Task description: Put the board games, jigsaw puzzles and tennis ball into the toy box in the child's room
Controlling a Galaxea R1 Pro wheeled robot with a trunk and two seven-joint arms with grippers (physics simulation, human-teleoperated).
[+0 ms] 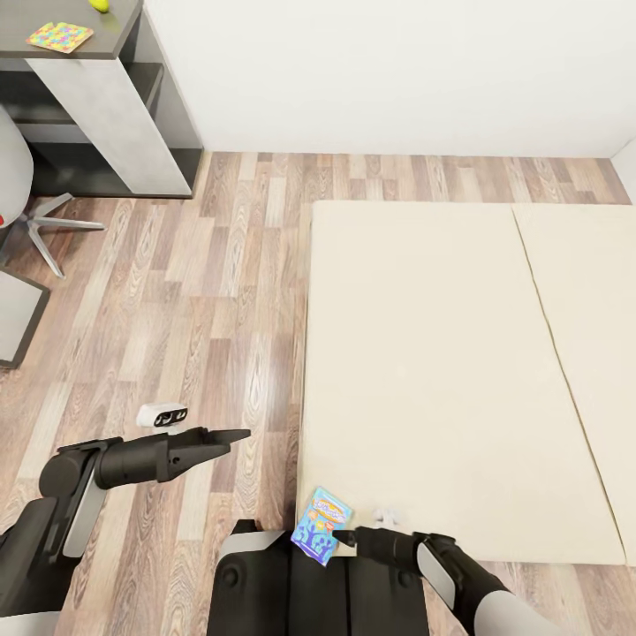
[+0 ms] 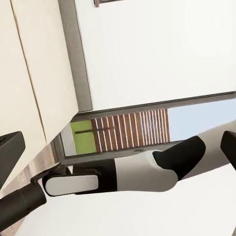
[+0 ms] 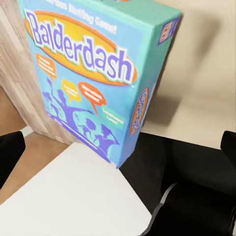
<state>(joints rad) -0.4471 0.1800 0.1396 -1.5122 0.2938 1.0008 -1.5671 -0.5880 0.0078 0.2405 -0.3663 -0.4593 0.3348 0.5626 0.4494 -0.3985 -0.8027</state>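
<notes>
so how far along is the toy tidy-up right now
Early stage. Nothing looks put away from here, and the toy box isn't in these pictures. In hand: the right claw is at the blue board game, the Balderdash box, at the bed's near corner; whether the grip is closed is unclear. The left claw carries nothing. Still waiting on the table: a jigsaw puzzle and the tennis ball.
</notes>
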